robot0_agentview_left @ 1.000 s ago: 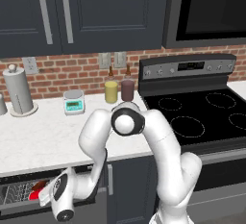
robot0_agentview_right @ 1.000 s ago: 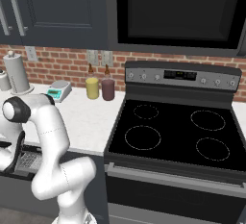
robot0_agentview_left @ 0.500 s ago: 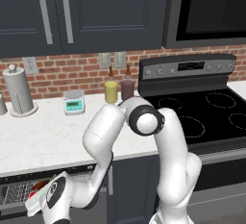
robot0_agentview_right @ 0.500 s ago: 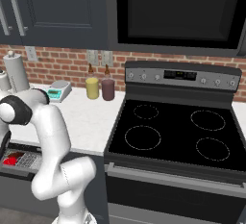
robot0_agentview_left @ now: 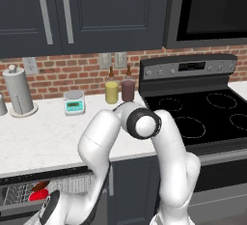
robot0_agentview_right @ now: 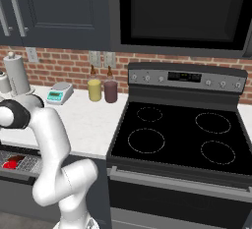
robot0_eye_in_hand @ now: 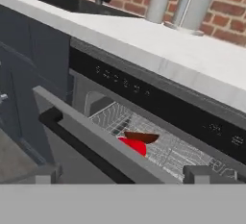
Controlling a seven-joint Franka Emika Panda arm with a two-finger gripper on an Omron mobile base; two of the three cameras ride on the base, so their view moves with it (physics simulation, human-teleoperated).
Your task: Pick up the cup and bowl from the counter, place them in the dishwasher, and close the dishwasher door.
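Note:
The red cup [robot0_eye_in_hand: 136, 146] lies in the dishwasher's light grey wire rack [robot0_eye_in_hand: 168, 146], with the reddish-brown bowl [robot0_eye_in_hand: 142, 136] right behind it and touching it. Both also show as the cup [robot0_agentview_left: 35, 194] and bowl [robot0_agentview_left: 41, 186] under the counter [robot0_agentview_left: 48, 137]. The dishwasher door [robot0_eye_in_hand: 96, 139] stands part-way up, its top edge and dark handle bar [robot0_eye_in_hand: 62, 122] slanting across the hand view. My gripper [robot0_eye_in_hand: 123, 176] hovers low just outside that edge, open and holding nothing. The arm bends down over the counter's front, with the hand at the bottom left of the left base view.
A paper towel roll [robot0_agentview_left: 19, 91], a small scale [robot0_agentview_left: 74, 102], a yellow bottle [robot0_agentview_left: 111, 92] and a maroon bottle [robot0_agentview_left: 128, 90] stand at the back of the counter. The black stovetop [robot0_agentview_right: 182, 134] lies to the right. A dark cabinet [robot0_eye_in_hand: 29, 64] flanks the dishwasher.
The hand has sunk lower and a little left in front of the dishwasher, and the elbow has swung right. Cup and bowl stay in the rack. The jaws stay wide.

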